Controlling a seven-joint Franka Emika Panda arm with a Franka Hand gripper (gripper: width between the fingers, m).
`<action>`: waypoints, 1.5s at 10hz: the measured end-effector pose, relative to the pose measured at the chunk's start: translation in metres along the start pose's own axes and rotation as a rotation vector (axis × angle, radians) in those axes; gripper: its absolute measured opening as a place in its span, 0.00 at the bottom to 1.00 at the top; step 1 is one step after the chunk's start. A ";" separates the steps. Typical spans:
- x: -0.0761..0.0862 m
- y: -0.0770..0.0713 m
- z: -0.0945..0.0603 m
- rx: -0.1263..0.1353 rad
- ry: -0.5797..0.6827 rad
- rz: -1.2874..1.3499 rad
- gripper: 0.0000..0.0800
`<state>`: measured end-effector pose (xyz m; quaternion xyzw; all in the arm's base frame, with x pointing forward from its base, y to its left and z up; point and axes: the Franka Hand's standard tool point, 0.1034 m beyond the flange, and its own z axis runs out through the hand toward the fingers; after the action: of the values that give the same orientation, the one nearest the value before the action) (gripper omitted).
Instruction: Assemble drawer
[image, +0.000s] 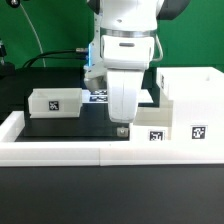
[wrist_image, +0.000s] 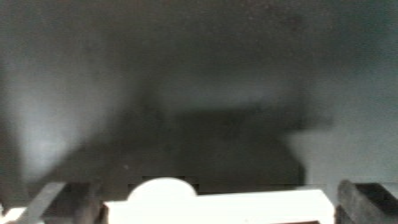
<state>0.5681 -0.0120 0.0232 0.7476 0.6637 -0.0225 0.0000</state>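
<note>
Pincer (image: 121, 129) hangs spread beside small box (image: 158, 122), near housing (image: 192, 95).

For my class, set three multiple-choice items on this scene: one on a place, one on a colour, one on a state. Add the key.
1. Where is the lone small box?
A) held by the gripper
B) on the exterior view's left of the gripper
C) on the exterior view's right of the gripper

2. What colour is the table surface under the parts?
A) red
B) yellow
C) black

3. How do the fingers stand in the wrist view?
A) spread apart
B) pressed together
C) out of sight

Key:
1 B: the box stands apart from the gripper, on that side.
2 C: the surface shows black around the white parts.
3 A: one finger shows at each side, with a wide gap between them.
</note>
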 end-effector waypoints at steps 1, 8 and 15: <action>0.000 0.000 0.001 0.001 0.000 0.000 0.81; -0.025 -0.024 0.006 0.024 -0.003 -0.032 0.81; -0.010 -0.028 0.007 0.055 -0.018 0.111 0.81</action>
<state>0.5394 -0.0189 0.0176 0.7829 0.6203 -0.0473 -0.0134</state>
